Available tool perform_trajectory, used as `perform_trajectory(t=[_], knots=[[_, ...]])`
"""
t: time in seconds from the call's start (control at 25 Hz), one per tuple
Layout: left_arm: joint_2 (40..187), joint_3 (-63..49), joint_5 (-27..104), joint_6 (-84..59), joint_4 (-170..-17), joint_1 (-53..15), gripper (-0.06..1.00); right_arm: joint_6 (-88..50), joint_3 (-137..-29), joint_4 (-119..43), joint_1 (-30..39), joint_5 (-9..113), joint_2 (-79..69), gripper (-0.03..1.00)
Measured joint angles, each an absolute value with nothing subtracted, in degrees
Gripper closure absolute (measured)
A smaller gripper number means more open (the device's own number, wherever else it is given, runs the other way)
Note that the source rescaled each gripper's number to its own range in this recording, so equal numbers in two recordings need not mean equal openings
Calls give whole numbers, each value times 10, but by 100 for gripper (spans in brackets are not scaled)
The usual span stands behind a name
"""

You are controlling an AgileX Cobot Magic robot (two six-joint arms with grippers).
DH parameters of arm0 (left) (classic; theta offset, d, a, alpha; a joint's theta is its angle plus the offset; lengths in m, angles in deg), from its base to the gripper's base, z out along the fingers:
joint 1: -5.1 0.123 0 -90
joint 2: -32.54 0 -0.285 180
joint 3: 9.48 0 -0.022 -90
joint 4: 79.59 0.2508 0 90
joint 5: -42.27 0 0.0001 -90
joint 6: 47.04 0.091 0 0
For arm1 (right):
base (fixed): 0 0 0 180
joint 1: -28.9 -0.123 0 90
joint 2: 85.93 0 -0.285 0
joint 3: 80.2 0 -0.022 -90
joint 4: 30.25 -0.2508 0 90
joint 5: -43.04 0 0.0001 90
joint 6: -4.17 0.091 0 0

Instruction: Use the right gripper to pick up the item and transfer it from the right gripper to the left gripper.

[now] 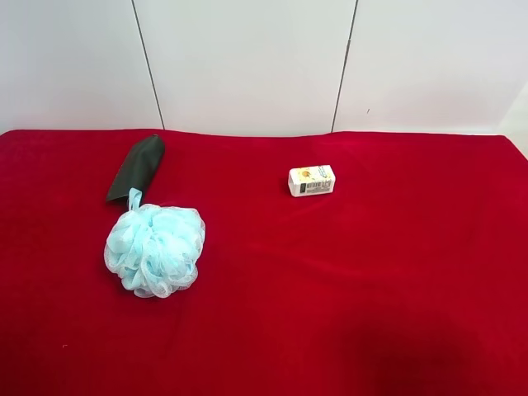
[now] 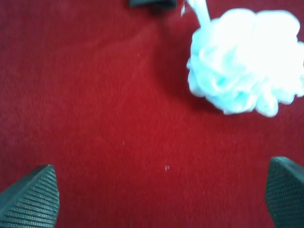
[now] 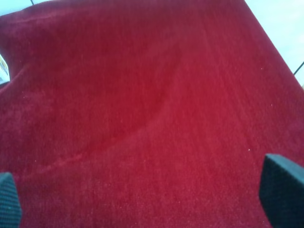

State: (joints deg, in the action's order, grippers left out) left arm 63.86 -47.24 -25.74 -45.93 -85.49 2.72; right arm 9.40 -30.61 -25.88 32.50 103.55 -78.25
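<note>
A small white box with a yellow label and barcode [image 1: 311,181] lies on the red cloth [image 1: 371,272], right of middle. A pale blue mesh bath puff [image 1: 155,248] lies at the left, with a dark scoop-shaped object [image 1: 139,167] just behind it. Neither arm shows in the exterior high view. My right gripper [image 3: 145,197] is open and empty over bare cloth; a white-and-yellow sliver [image 3: 2,71] shows at the frame edge. My left gripper [image 2: 159,194] is open and empty, short of the puff [image 2: 247,61]. The dark object's end [image 2: 152,3] shows beyond the puff.
The red cloth covers the whole table and has soft creases [image 3: 142,123]. A white panelled wall [image 1: 247,58] stands behind the far edge. A pale surface [image 3: 280,23] shows past the cloth's edge in the right wrist view.
</note>
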Motion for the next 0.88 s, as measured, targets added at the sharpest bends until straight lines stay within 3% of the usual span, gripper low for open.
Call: perform_trajectory(t=[0.44, 0.88], knots=[[526, -569, -188, -459, -825, 40, 21, 94, -306, -259, 325, 1035, -782, -3], [402, -574, -187, -459, -823, 40, 21, 94, -306, -259, 325, 1035, -782, -3]])
